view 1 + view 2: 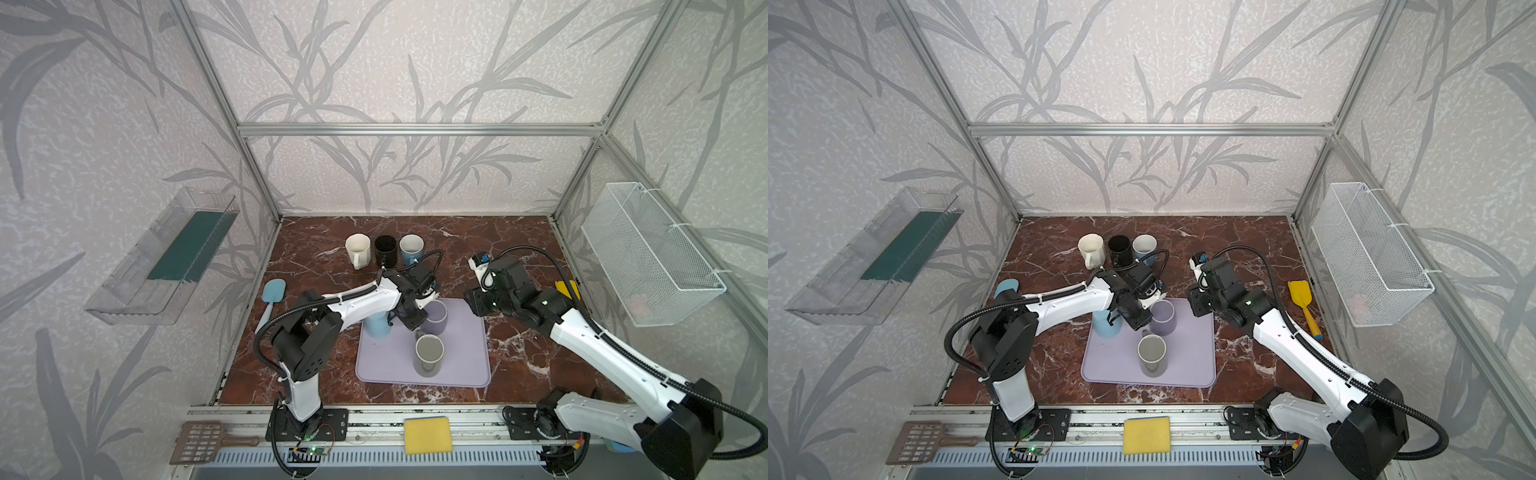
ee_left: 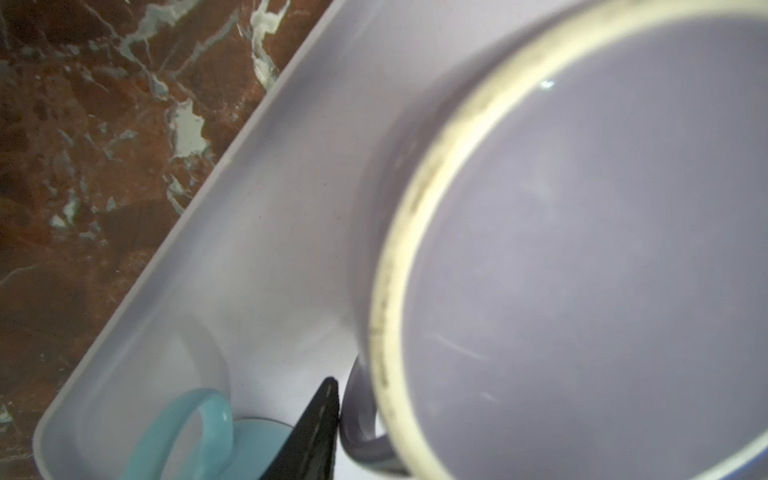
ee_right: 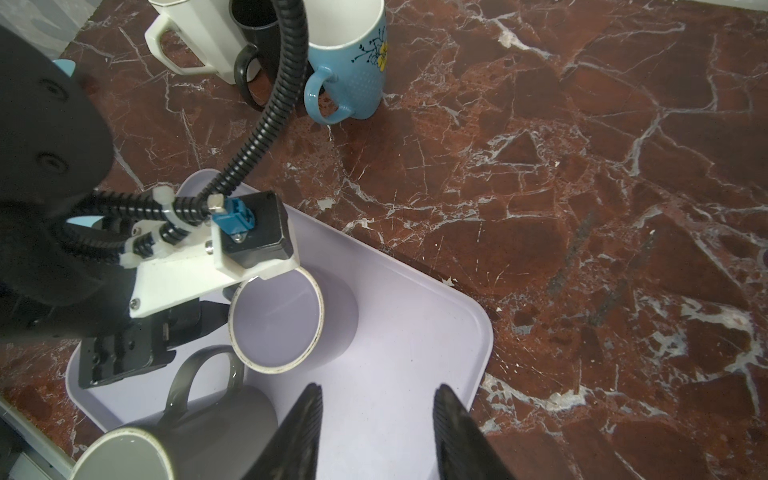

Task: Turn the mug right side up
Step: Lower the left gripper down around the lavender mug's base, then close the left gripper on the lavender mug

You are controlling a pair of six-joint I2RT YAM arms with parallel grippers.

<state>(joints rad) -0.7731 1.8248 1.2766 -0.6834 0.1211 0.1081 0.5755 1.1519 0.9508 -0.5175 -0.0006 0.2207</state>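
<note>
In both top views the purple mug (image 1: 436,319) stands on the lavender mat (image 1: 465,365) near its far edge. The left gripper (image 1: 417,320) is tight against its side, the light blue mug (image 1: 376,328) sits partly under that arm, and the gray mug (image 1: 429,355) is just in front. Judgement: little room, so a lift-and-turn here could knock either neighbour. Left wrist view: the mug's upward end shows a rough cream ring round a flat purple face, probably the foot, so the mug reads as upside down. One jaw lies against the handle (image 2: 361,440); the second jaw is out of view, so whether the handle is pinched cannot be told. Risk: a hold on the glazed handle alone lets the body swing or slip as it turns, and it may drop onto the mat or the marble surface (image 2: 104,145). Right wrist view: the right gripper (image 3: 378,432) hovers over the mat, jaws spread and empty. It sits near the mug's likely sweep and could be struck.
</note>
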